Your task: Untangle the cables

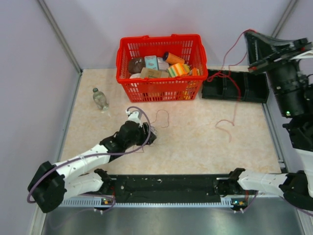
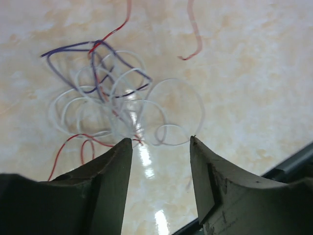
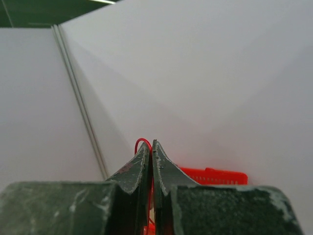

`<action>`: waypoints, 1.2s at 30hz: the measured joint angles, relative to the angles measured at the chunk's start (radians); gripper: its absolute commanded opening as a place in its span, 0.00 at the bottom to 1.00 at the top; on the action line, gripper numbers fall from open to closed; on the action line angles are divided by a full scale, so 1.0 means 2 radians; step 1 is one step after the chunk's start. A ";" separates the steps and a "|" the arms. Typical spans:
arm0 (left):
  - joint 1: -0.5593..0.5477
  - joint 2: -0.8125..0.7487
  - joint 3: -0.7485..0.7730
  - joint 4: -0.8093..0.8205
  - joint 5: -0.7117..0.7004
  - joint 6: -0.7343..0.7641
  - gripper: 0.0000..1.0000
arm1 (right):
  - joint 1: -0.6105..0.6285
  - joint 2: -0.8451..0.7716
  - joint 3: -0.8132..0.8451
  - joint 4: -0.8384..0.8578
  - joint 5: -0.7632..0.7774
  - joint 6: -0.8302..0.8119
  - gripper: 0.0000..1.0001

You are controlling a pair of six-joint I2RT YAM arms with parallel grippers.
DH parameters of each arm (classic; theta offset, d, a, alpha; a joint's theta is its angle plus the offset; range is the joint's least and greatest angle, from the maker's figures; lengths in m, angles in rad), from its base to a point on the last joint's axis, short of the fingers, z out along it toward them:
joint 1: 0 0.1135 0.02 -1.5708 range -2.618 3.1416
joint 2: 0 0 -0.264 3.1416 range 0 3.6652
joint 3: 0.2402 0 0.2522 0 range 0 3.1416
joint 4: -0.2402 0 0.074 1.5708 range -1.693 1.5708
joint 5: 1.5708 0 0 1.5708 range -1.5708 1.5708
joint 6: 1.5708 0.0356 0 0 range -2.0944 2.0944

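A tangle of thin white, purple and red cables [image 2: 110, 100] lies on the beige table just ahead of my left gripper [image 2: 160, 141], which is open and empty above it. In the top view that bundle [image 1: 152, 128] sits by the left gripper [image 1: 146, 131] near the table's middle. My right gripper [image 3: 151, 145] is shut on a thin red cable [image 3: 142, 143] and held high at the back right [image 1: 250, 33]. The red cable [image 1: 234, 93] hangs from it, over the black tray, down to a loop on the table.
A red basket [image 1: 161, 45] full of groceries stands at the back centre. A black tray [image 1: 254, 88] lies to its right. A small clear bottle [image 1: 100, 99] stands at the left. A black rail [image 1: 166, 185] runs along the near edge.
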 measured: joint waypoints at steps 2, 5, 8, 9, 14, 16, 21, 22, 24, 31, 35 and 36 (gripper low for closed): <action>0.000 -0.027 0.000 0.006 0.019 0.006 0.58 | 0.000 -0.006 -0.031 -0.001 0.006 0.001 0.00; 0.000 -0.064 0.000 0.013 0.045 0.010 0.58 | 0.000 -0.013 -0.072 -0.004 0.011 0.011 0.00; 0.000 -0.094 0.000 0.018 0.060 0.015 0.59 | 0.000 -0.025 -0.121 -0.006 0.018 0.022 0.00; 0.000 -0.100 -0.001 0.021 0.062 0.017 0.59 | 0.000 -0.032 -0.143 -0.008 0.023 0.026 0.00; 0.000 -0.101 -0.018 0.033 0.063 0.023 0.61 | 0.000 -0.055 -0.234 -0.024 0.059 0.036 0.00; 0.000 -0.092 -0.029 0.039 0.066 0.026 0.61 | 0.000 -0.057 -0.259 -0.035 0.073 0.038 0.00; 0.000 -0.063 -0.055 0.059 0.070 0.036 0.60 | 0.000 -0.058 -0.305 -0.063 0.096 0.040 0.00; 0.000 -0.059 -0.059 0.063 0.070 0.037 0.60 | 0.000 -0.058 -0.314 -0.068 0.101 0.040 0.00; 0.000 -0.054 -0.068 0.072 0.069 0.038 0.60 | -0.002 -0.057 -0.335 -0.075 0.109 0.046 0.00; 0.000 -0.048 -0.087 0.105 0.068 0.043 0.60 | -0.111 -0.025 -0.415 -0.125 0.040 0.136 0.00; 0.000 -0.058 -0.100 0.122 0.064 0.043 0.60 | -0.185 0.014 -0.456 -0.149 -0.035 0.195 0.00; 0.000 -0.063 -0.103 0.123 0.063 0.043 0.60 | -0.195 0.023 -0.468 -0.156 -0.053 0.206 0.00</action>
